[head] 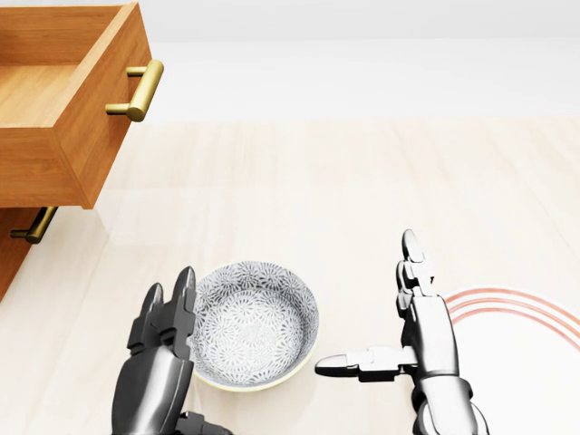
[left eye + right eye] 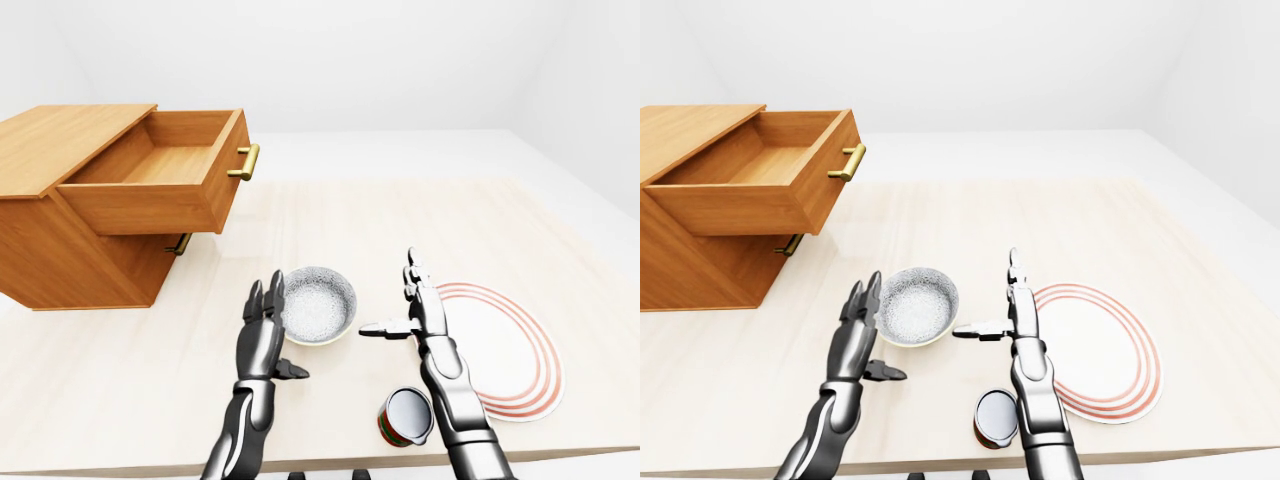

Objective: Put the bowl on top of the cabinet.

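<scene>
Grey-patterned bowl upright, empty, on table; wooden cabinet at left, top drawer open.
</scene>
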Tool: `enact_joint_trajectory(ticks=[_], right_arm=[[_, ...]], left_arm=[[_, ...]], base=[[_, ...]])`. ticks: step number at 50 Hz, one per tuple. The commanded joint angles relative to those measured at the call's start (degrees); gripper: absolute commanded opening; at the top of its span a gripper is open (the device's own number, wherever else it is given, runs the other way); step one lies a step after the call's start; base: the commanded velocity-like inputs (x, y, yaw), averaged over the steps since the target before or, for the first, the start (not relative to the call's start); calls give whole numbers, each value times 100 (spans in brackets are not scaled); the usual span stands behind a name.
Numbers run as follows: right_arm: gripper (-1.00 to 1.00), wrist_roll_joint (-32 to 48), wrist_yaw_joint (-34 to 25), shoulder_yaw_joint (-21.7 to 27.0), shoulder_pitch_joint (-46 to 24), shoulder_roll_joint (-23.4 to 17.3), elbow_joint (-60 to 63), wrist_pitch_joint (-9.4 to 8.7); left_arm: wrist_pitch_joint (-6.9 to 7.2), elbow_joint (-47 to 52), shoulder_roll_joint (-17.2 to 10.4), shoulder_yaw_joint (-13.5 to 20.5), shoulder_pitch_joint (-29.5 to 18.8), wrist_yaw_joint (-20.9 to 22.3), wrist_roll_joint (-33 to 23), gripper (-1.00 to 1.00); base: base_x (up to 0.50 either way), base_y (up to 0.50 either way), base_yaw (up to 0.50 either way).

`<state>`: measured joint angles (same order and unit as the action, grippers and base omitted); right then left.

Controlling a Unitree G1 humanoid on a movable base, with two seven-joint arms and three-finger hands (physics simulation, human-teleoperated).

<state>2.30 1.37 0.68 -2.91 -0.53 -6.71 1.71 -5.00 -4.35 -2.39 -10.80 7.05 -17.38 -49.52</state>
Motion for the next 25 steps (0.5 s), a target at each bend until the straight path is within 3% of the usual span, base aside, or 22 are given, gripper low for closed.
enact_joint_trajectory(ticks=[1, 17, 25], right_arm=[[100, 32, -28, -25, -45, 4, -140, 53], [100, 72, -93, -61, 86, 12, 155, -56], [100, 44, -101, -18, 50, -2, 113, -39]], left_arm=[[0, -52, 14, -211, -81, -474, -708, 100], [0, -897, 132, -515, -553, -1262, -1398, 100], [0, -1282, 166, -526, -704, -1262, -1476, 100]], base=[[0, 0, 0], [0, 0, 0], [0, 0, 0]])
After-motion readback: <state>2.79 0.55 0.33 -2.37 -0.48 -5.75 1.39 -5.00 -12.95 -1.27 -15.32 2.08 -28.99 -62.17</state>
